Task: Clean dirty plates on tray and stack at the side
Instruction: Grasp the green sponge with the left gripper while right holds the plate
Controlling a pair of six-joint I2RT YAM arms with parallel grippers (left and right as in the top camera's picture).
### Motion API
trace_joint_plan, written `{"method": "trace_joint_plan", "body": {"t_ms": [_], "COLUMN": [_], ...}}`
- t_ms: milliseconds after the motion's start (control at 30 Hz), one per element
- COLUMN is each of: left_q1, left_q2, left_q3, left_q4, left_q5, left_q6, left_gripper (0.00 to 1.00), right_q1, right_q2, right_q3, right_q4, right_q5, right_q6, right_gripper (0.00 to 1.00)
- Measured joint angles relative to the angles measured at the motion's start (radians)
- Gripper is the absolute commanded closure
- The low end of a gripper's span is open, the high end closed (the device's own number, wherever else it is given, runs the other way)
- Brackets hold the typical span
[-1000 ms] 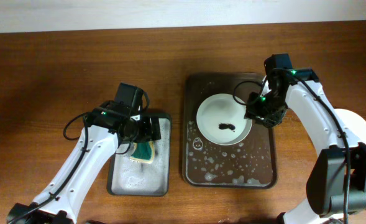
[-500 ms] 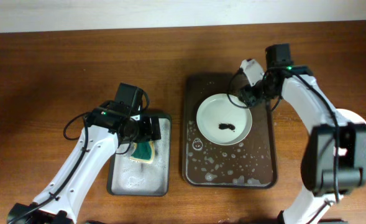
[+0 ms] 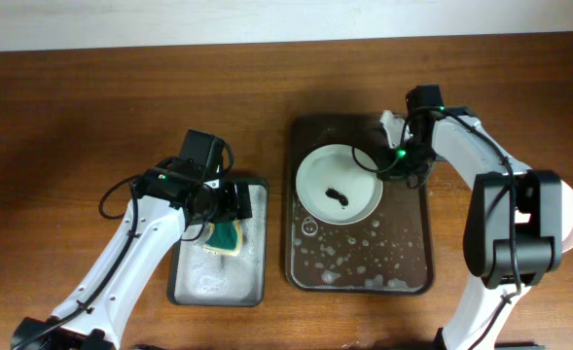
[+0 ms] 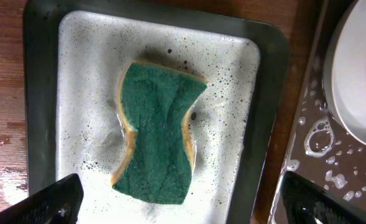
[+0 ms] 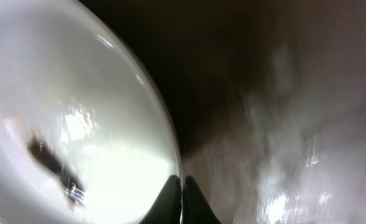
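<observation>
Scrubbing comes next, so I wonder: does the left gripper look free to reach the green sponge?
Probably yes. The left gripper hangs open right over the green sponge, which lies bare in the grey tray.

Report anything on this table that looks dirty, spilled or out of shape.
The plate on the brown tray has a dark smudge in its middle, suds fleck the tray, and the green sponge in the grey tray is pinched at its waist.
</observation>
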Motion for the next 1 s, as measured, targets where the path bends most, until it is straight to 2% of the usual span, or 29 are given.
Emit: {"method": "trace_joint_plan", "body": {"t_ms": [67, 133, 267, 367, 433, 467, 533, 567, 633, 667, 700, 900, 933, 967, 1000], "left_q1": [0.0, 0.0, 0.0, 0.0, 0.0, 0.0, 0.0, 0.0, 0.0, 0.0, 0.0, 0.0, 0.0, 0.0, 0.0], "left_q2": [0.0, 0.0, 0.0, 0.0, 0.0, 0.0, 0.0, 0.001, 0.01, 0.021, 0.034, 0.053, 0.053, 0.053, 0.055], "left_q3": [0.0, 0.0, 0.0, 0.0, -0.013, -0.026, -0.098, -0.148, -0.243, -0.291, -0.331, -0.372, -0.369, -0.36, -0.336], "left_q4": [-0.001, 0.0, -0.005, -0.01, 0.013, 0.027, 0.106, 0.167, 0.282, 0.348, 0.404, 0.468, 0.457, 0.438, 0.394], "left_q5": [0.0, 0.0, 0.0, -0.001, -0.013, -0.02, -0.039, -0.043, -0.05, -0.051, -0.048, -0.05, -0.048, -0.045, -0.035], "left_q6": [0.0, 0.0, 0.0, 0.0, 0.0, 0.0, 0.002, 0.004, 0.0, 0.0, -0.002, -0.004, -0.004, -0.004, -0.002], "left_gripper": [0.0, 0.0, 0.0, 0.09, 0.14, 0.23, 0.35, 0.47, 0.84, 0.97, 1.0, 1.0, 0.84, 0.55, 0.38], "right_q1": [-0.021, -0.033, -0.033, -0.033, -0.032, -0.032, -0.032, -0.032, -0.032, -0.032, -0.032, -0.031, -0.031, -0.029, -0.027], "right_q2": [0.0, 0.0, -0.002, -0.069, -0.182, -0.254, -0.386, -0.446, -0.501, -0.511, -0.512, -0.511, -0.511, -0.511, -0.511], "right_q3": [-0.002, -0.002, -0.002, -0.007, -0.008, -0.008, -0.007, -0.006, -0.006, -0.006, -0.006, -0.006, -0.006, -0.006, -0.006], "right_q4": [-0.101, -0.158, -0.175, -0.172, -0.172, -0.173, -0.188, -0.205, -0.233, -0.254, -0.265, -0.306, -0.307, -0.307, -0.307], "right_q5": [0.003, 0.009, 0.011, 0.011, 0.01, 0.008, -0.005, -0.021, -0.052, -0.063, -0.069, -0.08, -0.08, -0.08, -0.08], "right_q6": [0.145, 0.245, 0.281, 0.265, 0.25, 0.242, 0.235, 0.23, 0.224, 0.223, 0.221, 0.218, 0.217, 0.216, 0.216], "right_gripper": [0.92, 0.75, 0.73, 0.65, 0.62, 0.62, 0.63, 0.63, 0.67, 0.67, 0.67, 0.7, 0.7, 0.7, 0.7]}}
